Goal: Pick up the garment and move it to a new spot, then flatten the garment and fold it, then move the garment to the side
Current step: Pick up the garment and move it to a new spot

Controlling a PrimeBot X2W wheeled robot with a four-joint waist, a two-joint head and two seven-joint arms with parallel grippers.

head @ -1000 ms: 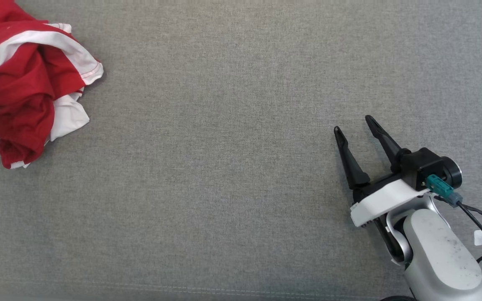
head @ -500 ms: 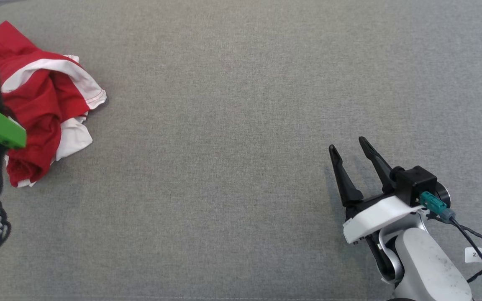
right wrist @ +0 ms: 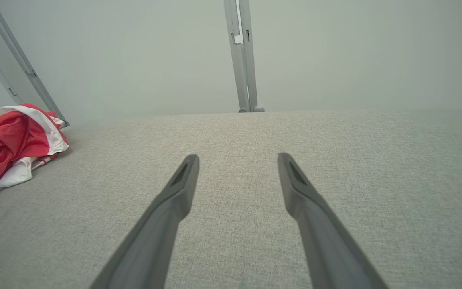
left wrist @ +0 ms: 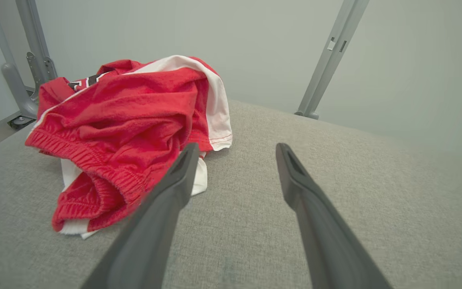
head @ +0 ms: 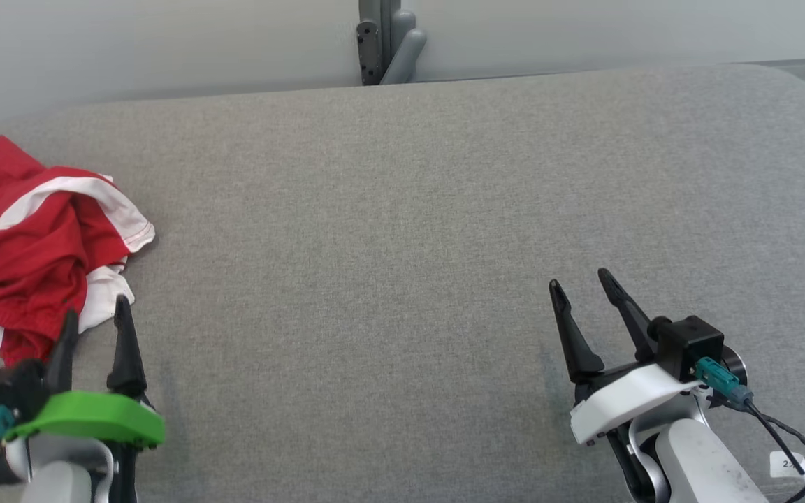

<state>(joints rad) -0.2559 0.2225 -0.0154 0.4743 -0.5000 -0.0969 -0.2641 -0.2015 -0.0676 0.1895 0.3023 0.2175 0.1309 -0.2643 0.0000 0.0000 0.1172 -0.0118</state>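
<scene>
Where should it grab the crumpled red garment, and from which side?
Probably the bunched elastic waistband on the garment's near edge, with the open left gripper coming from the robot's side: that ridge stands raised off the surface, easy to straddle.

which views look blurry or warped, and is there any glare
Head view: even soft light, no glare, the left gripper slightly smeared. Left wrist view: near finger blurred against the garment, frame post leaning, likely lens distortion. Right wrist view: hazy wall.

Your left gripper (head: 95, 309): fingers stood parted, empty, pointing forward. Your right gripper (head: 579, 279): fingers likewise stood parted, empty.
</scene>
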